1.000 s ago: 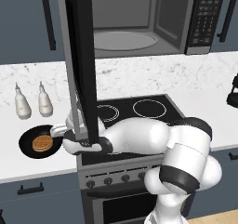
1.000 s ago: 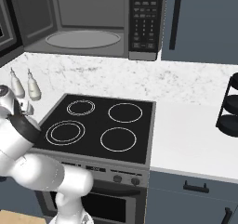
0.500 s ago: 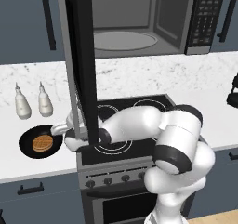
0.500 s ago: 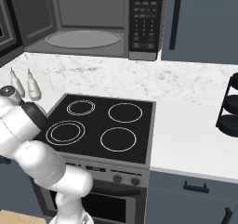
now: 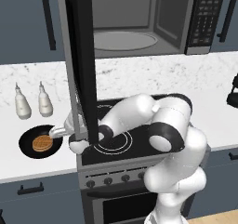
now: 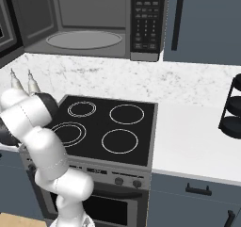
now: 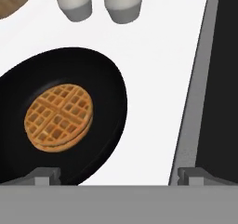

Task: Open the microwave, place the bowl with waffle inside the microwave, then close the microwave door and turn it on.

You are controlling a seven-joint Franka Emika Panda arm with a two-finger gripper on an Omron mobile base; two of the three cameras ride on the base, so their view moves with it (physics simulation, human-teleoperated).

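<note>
The microwave hangs open above the stove, grey cavity and glass turntable showing. Its door stands swung out, edge-on to the left base view. The black bowl with the golden waffle sits on the white counter left of the stove. In the hand view the bowl and waffle lie close below. My gripper is open, one fingertip over the bowl's near rim, the other over the stove's edge. From the left base view the gripper hovers at the bowl's right rim, partly behind the door.
Two white bottles stand just behind the bowl, also close in the hand view. The black four-ring stove lies right of the bowl. A black tiered rack stands at the far right of the counter.
The arm's elbow has swung in over the stove and the hand has edged slightly left toward the bowl. The jaws stay open. Bowl and door have not moved.
</note>
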